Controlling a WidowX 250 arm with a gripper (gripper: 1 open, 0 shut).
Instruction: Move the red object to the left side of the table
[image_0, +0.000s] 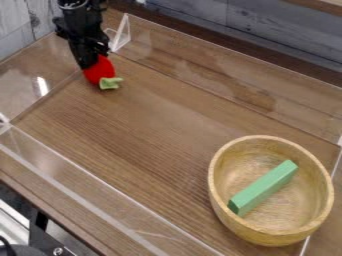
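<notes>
At far left of table (160, 135), red object (98, 71) clamped in closed gripper (90, 58), leafy tip close to tabletop; green block (262, 187) seen inside bowl (217, 176)

Brown wood-grain worktop (147, 130), smooth with a soft sheen. Clear shiny acrylic walls (118, 32), catching glare. Matt, soft-looking red object (96, 69) with a pale green tip. Smooth, satin-ish light wooden bowl (214, 184). Matt, flat-coloured green block (263, 187), hard to say what material. Matt black fingers (87, 52).
</notes>
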